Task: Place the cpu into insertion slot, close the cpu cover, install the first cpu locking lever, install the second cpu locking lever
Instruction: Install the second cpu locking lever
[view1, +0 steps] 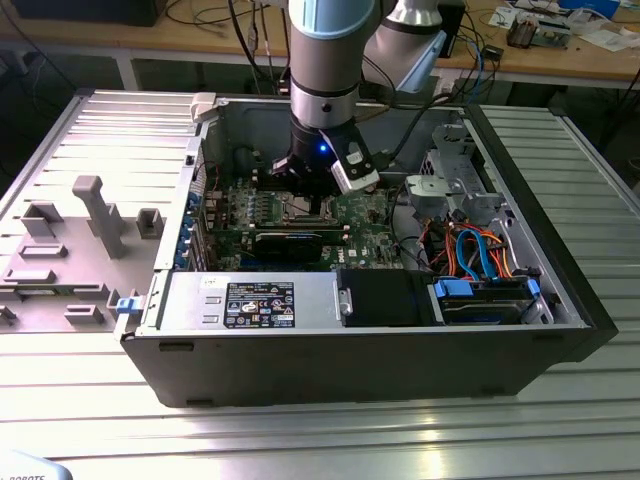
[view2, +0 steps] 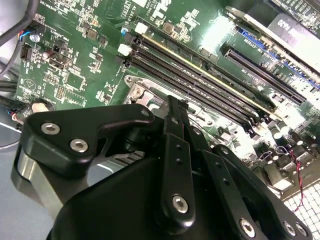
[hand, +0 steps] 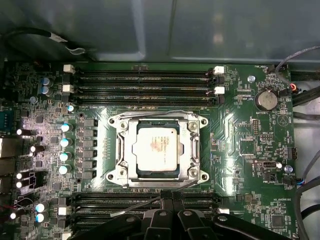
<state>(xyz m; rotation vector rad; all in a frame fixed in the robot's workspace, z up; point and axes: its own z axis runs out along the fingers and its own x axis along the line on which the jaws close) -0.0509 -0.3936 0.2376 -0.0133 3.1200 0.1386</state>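
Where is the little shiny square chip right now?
In the first wrist view the cpu sits in the socket on the green board, framed by the cpu cover, between the memory slots and the gripper.

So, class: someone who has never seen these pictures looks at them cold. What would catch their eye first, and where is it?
First, the robot arm reaching down into the open computer case, its gripper just above the green motherboard. In the first wrist view, the silver cpu sits in the socket at the board's middle, with the cpu cover closed flat around it. Bright blue and orange cables stand out at the exterior view's right.
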